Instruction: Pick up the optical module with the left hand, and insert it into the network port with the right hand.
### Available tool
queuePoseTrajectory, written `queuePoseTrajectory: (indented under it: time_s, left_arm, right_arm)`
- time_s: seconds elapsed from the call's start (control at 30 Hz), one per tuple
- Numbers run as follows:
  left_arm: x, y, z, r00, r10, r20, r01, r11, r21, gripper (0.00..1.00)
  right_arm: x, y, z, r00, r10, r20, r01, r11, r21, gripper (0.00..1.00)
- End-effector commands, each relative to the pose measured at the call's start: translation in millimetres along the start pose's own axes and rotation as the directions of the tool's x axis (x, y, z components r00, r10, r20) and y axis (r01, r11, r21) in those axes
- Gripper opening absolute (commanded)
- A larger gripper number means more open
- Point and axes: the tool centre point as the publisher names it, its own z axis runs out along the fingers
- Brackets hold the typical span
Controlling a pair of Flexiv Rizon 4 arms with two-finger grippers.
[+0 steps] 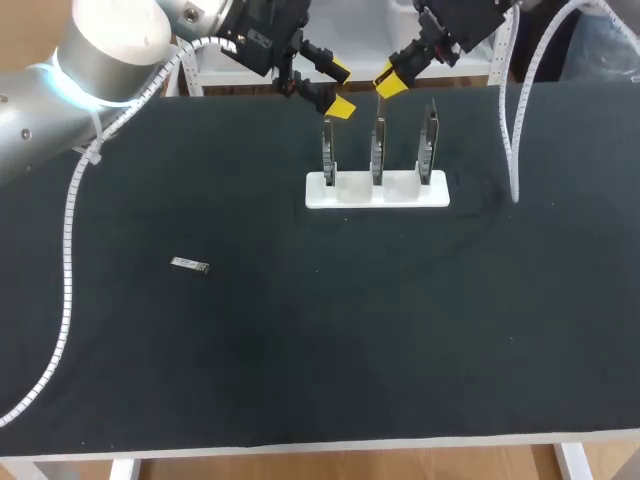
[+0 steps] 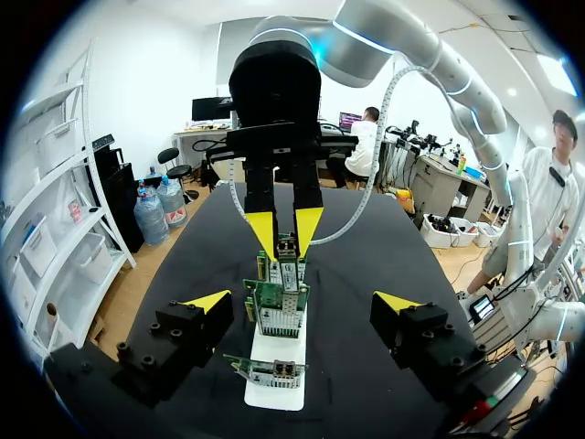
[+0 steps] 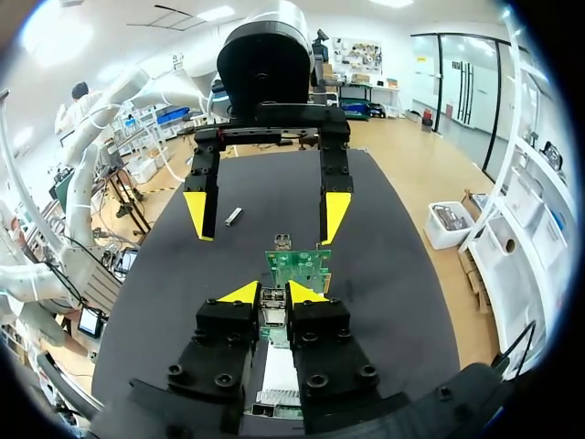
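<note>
Table (image 1: 300, 452): covered by a black mat (image 1: 300, 350); a pale edge was left showing along the near side. White stand (image 1: 400, 190): set on the mat toward the far side, near the middle.

Counter (image 1: 300, 350): dark cloth cover, matt, with faint wrinkles near the holder.
Holder (image 1: 377, 190): white plastic, smooth, slight sheen.
Cards (image 2: 279, 311) standing in it: green circuit board with dull grey metal brackets.
Network port (image 2: 277, 369): bare metal cage.
Optical module (image 1: 189, 265): bright metal, reflective.
Left pincer (image 1: 338, 88): matt black body, visible screw heads; its yellow tips are smooth and plastic-looking.
Left arm (image 1: 110, 50): smooth silver-grey shell, satin finish.
Cable wrap (image 1: 68, 250): white plastic spiral.
</note>
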Motion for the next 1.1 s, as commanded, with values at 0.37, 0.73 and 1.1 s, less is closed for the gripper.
queuePoseTrajectory:
  time_s: [0.37,0.73,1.1]
  left_arm:
    - [0.0,-0.2,0.1,1.0,0.001,-0.001,-0.001,1.0,-0.001,1.0]
    - [0.0,-0.2,0.1,1.0,0.001,-0.001,-0.001,1.0,-0.001,1.0]
    - [0.0,-0.2,0.1,1.0,0.001,-0.001,-0.001,1.0,-0.001,1.0]
  right_arm:
    - [1.3,-4.9,-1.1,1.0,-0.009,-0.018,0.009,0.999,-0.043,0.0]
    - [0.4,-3.7,-0.3,1.0,-0.016,-0.025,0.015,0.999,-0.048,0.0]
    - [0.2,-3.0,-1.1,0.999,-0.016,-0.028,0.014,0.999,-0.047,0.0]
